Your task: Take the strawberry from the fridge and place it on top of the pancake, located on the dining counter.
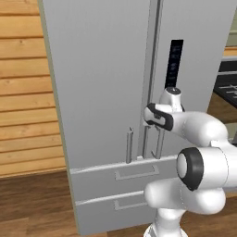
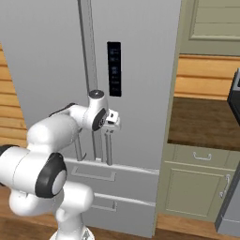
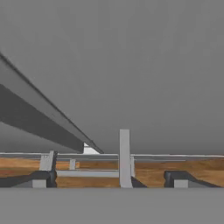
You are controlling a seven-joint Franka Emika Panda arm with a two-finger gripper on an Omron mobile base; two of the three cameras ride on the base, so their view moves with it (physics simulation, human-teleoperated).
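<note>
Directly ahead of the robot: the fridge (image 1: 106, 83), tall, light grey, is standing with both upper doors shut and the two lower drawers (image 1: 125, 178) pushed in flush.

Door furniture: two vertical bar handles are flanking the centre seam; the left handle (image 1: 129, 145) is hanging free, while the right handle (image 2: 108, 146) is sitting just at the end effector.

Dark control panel (image 2: 114, 69): it is sitting on the right door above the arm's wrist.

End effector (image 2: 111, 125): it is pressing up close to the right door at handle height, its jaws standing wide apart. Seen from the hand camera, the two dark fingertips (image 3: 176, 178) are rising on either side of the pale handle bar (image 3: 124, 157), which is passing between them without clear contact; whether either pad is touching the bar I cannot tell.

Surroundings: wooden plank wall (image 1: 25, 92) is running to the left of the fridge; grey-green lower cabinets (image 2: 197, 185) with a brown worktop (image 2: 206, 119) are adjoining it on the right; brown floorboards (image 1: 32, 203) are lying underneath.
</note>
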